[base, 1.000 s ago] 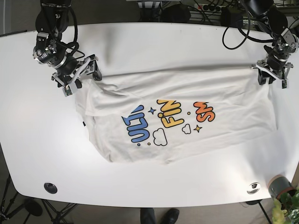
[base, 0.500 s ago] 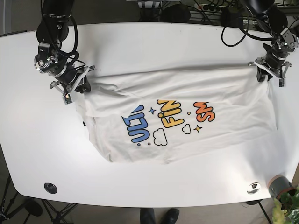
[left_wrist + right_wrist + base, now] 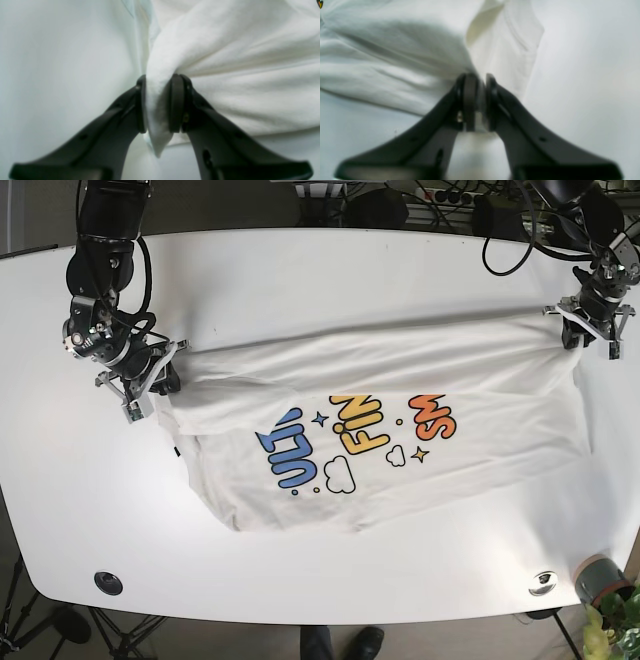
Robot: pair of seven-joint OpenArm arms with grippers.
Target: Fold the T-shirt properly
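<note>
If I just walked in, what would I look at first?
Probably the colourful cartoon letters, blue, yellow and orange, on the white T-shirt spread across the middle of the white table. Next, the two black grippers pinching the shirt's far corners: the right gripper at the picture's left, the left gripper at its right.

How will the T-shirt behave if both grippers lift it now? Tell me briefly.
The T-shirt is probably floppy: it bunches between the left gripper pads and wrinkles on the table. Its middle would likely sag between the left and right gripper. It looks light, and both pinches seem secure.
</note>
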